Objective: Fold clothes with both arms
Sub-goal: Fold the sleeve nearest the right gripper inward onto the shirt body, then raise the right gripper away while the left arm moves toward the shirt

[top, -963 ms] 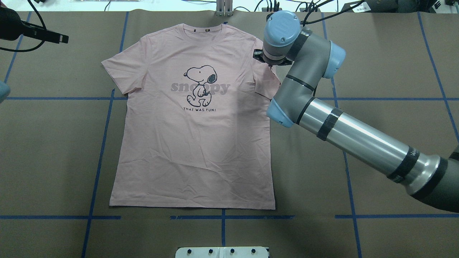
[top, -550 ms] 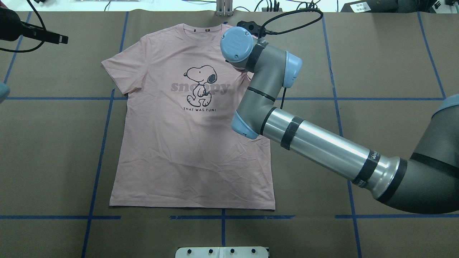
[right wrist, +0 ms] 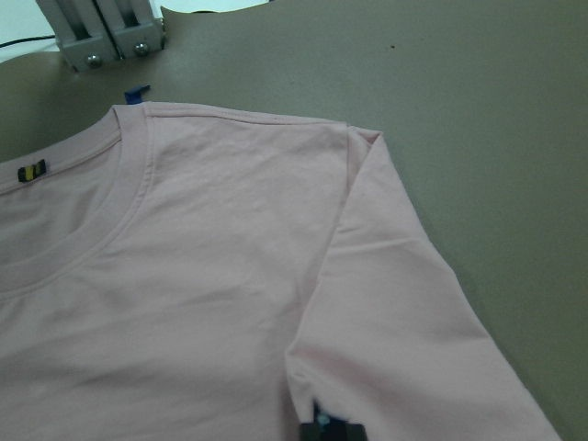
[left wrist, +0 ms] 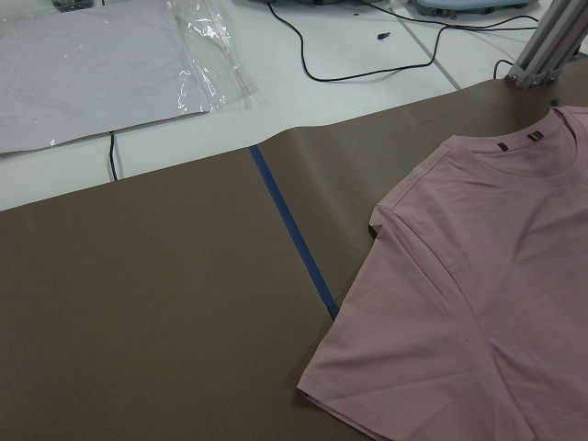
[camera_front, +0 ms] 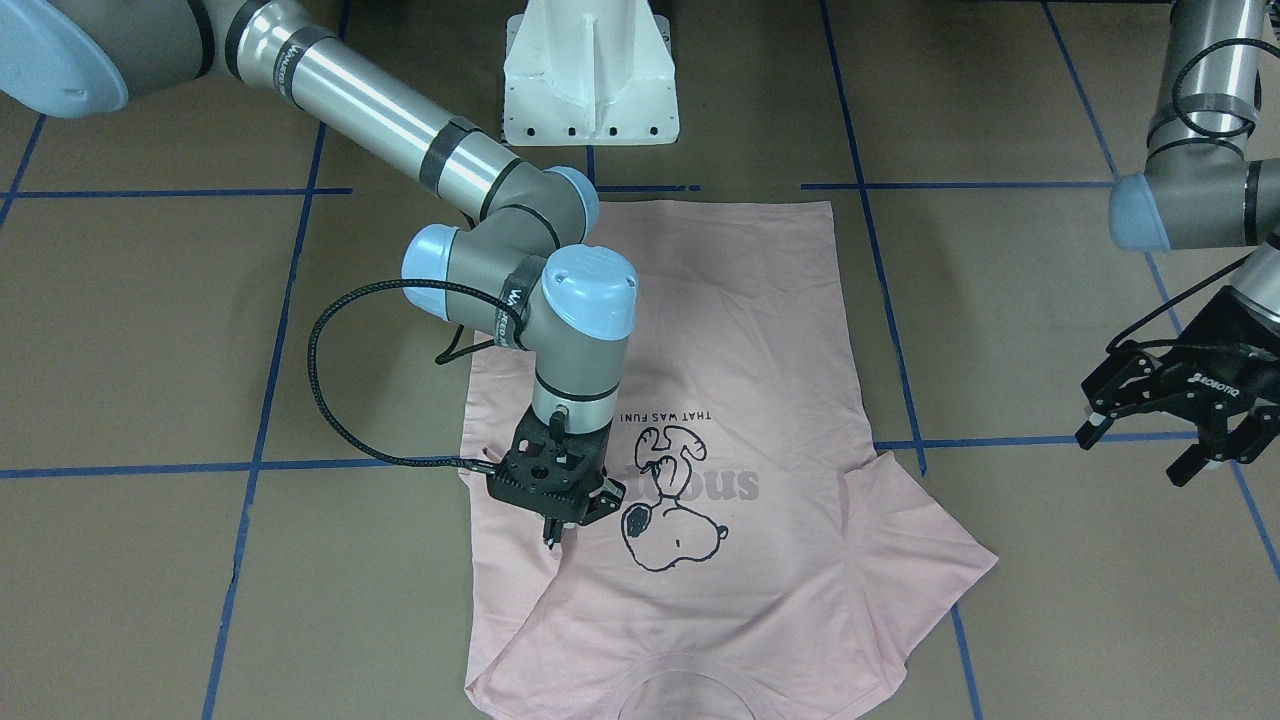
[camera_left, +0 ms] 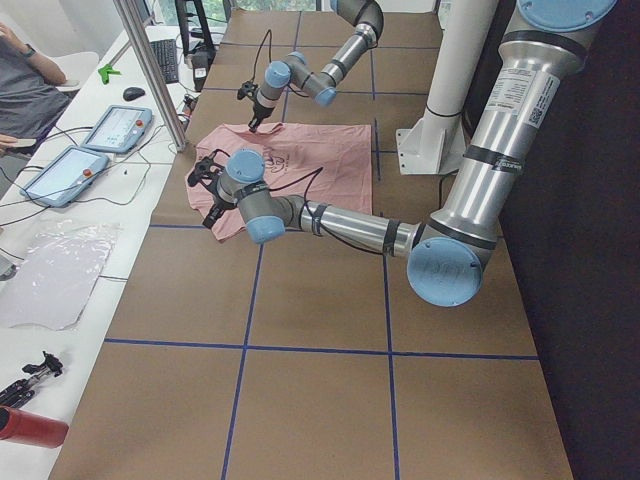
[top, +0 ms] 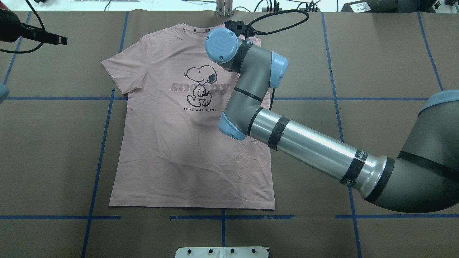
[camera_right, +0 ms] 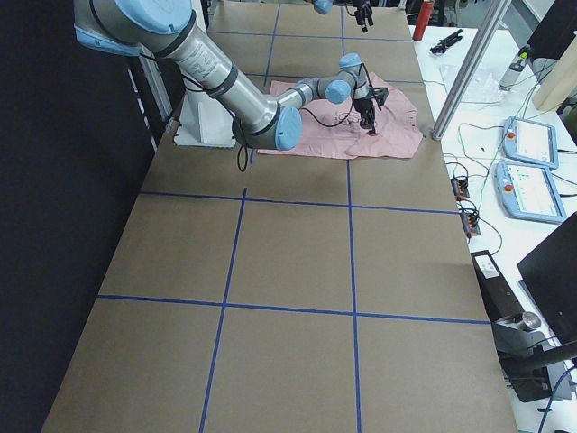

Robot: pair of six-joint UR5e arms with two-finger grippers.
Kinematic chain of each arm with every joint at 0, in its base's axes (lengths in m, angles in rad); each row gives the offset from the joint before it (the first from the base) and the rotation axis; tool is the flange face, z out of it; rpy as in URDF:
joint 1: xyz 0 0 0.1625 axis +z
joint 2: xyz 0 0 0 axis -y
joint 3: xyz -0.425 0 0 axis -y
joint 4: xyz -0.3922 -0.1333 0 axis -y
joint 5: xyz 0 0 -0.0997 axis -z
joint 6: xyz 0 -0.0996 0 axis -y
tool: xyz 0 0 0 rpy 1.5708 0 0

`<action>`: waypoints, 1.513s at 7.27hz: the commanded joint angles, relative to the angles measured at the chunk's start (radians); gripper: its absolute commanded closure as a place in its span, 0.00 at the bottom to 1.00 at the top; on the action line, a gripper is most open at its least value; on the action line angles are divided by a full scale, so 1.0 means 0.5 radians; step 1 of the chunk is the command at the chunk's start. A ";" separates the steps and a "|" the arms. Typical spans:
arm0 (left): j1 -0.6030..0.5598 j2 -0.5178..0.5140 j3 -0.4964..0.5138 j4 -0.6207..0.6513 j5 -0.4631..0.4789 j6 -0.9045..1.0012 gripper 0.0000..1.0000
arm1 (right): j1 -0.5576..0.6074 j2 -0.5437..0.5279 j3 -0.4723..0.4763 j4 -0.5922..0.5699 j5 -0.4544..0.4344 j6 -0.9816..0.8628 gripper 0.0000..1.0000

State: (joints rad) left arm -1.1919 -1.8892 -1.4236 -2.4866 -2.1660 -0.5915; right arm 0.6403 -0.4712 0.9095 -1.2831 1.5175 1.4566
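The pale pink T-shirt (top: 172, 150) lies flat and print-up on the brown table, its dog print (camera_front: 672, 520) in the chest area. My right gripper (camera_front: 553, 532) is shut on the shirt's right sleeve and holds it lifted over the shirt body next to the print. The sleeve fabric is drawn up in a fold to the fingers. In the overhead view the wrist (top: 221, 45) hides this gripper. The right wrist view shows the folded sleeve (right wrist: 395, 303) and the collar. My left gripper (camera_front: 1135, 455) is open and empty, above bare table beyond the other sleeve (camera_front: 920, 560).
The white pedestal base (camera_front: 590, 75) stands at the robot's side of the table. Blue tape lines (top: 96, 157) grid the brown paper. An aluminium post (top: 224, 9) stands at the far edge. A side table holds pendants (camera_left: 110, 130), cables and a plastic bag (left wrist: 101, 64).
My right arm has swung left across the shirt, carrying the right sleeve inward from the outer edge to over the chest. The left arm has not moved.
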 commanded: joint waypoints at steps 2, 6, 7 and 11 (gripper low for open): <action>0.009 -0.020 0.034 0.037 0.006 -0.022 0.00 | 0.044 0.132 -0.058 -0.002 0.054 -0.321 0.00; 0.177 -0.169 0.233 0.098 0.452 -0.507 0.04 | 0.440 -0.274 0.431 0.026 0.749 -1.083 0.00; 0.242 -0.261 0.352 0.095 0.497 -0.605 0.22 | 0.477 -0.406 0.567 0.029 0.799 -1.164 0.00; 0.411 -0.424 0.650 0.061 0.675 -0.661 0.37 | 0.566 -0.616 0.654 0.247 0.987 -1.296 0.00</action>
State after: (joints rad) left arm -1.0060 -2.0749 -1.1425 -2.4539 -1.8414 -0.9195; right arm 0.9183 -0.7641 1.2315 -1.1796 2.0019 0.8136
